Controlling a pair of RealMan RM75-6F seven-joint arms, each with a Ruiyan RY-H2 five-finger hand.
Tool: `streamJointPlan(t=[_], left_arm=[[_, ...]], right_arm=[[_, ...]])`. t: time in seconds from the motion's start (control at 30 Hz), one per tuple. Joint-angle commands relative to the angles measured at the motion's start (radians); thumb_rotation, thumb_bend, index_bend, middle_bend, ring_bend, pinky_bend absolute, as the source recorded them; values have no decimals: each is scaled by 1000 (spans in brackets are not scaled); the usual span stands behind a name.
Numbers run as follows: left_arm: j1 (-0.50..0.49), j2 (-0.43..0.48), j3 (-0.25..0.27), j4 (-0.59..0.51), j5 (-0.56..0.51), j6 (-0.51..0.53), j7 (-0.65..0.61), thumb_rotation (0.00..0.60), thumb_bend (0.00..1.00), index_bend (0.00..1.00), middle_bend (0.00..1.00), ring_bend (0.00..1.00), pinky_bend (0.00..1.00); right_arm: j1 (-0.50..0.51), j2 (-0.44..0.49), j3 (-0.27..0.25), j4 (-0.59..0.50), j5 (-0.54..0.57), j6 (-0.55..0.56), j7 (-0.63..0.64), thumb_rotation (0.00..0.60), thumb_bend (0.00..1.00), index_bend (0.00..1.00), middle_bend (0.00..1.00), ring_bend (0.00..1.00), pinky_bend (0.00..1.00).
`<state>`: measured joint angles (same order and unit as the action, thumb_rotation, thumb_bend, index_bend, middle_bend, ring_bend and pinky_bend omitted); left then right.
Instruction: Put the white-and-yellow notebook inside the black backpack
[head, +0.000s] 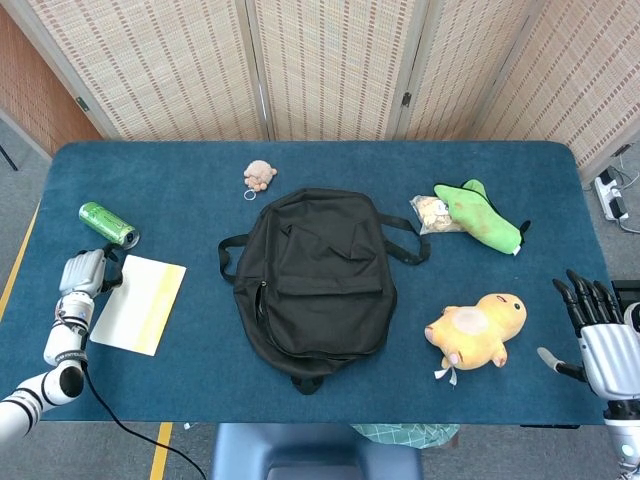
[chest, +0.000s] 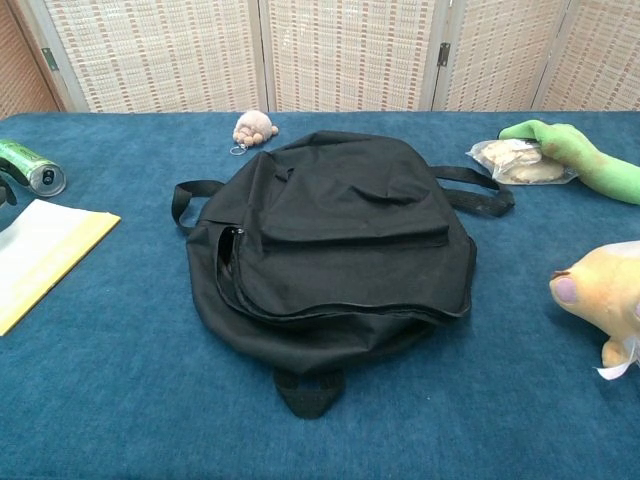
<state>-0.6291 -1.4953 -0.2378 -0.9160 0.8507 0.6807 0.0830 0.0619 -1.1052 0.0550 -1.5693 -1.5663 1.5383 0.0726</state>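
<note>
The white-and-yellow notebook (head: 140, 303) lies flat at the table's left, and the chest view shows it as notebook (chest: 40, 255). The black backpack (head: 312, 285) lies flat in the middle, its side zipper partly open at the backpack (chest: 335, 240). My left hand (head: 85, 275) sits at the notebook's upper left corner. Its dark fingertips reach the paper's edge and hold nothing. The chest view shows only a dark sliver of it at the left border. My right hand (head: 600, 340) hovers at the table's right front corner, fingers spread and empty.
A green can (head: 108, 224) lies just behind the notebook and left hand. A small beige keychain toy (head: 259, 176) sits behind the backpack. Right of the backpack are a green plush (head: 482, 215), a snack bag (head: 432, 213) and a yellow plush (head: 478, 328).
</note>
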Motion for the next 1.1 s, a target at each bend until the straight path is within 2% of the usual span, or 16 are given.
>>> streamJointPlan(t=[0.03, 0.23, 0.5, 1.0, 1.1], left_arm=[[5, 2, 3, -1, 1, -3, -2, 488, 744, 258, 350, 275, 182], [2, -22, 5, 19, 8, -15, -12, 488, 742, 260, 350, 273, 183], [-2, -26, 22, -12, 54, -3, -5, 484, 740, 272, 350, 274, 183], [13, 54, 65, -250, 192, 48, -22, 483, 722, 282, 352, 279, 180], [15, 85, 88, -356, 266, 78, -20, 488, 707, 281, 353, 280, 180]], right_arm=[[1, -2, 1, 2, 1, -1, 2, 600, 41, 0, 0, 16, 0], [-1, -2, -2, 3, -2, 1, 4, 600, 42, 0, 0, 16, 0], [-7, -2, -2, 8, 0, 8, 14, 600, 42, 0, 0, 17, 0], [-8, -5, -2, 17, -1, 10, 24, 600, 41, 0, 0, 19, 0], [-8, -5, -3, 15, -3, 10, 23, 600, 40, 0, 0, 20, 0]])
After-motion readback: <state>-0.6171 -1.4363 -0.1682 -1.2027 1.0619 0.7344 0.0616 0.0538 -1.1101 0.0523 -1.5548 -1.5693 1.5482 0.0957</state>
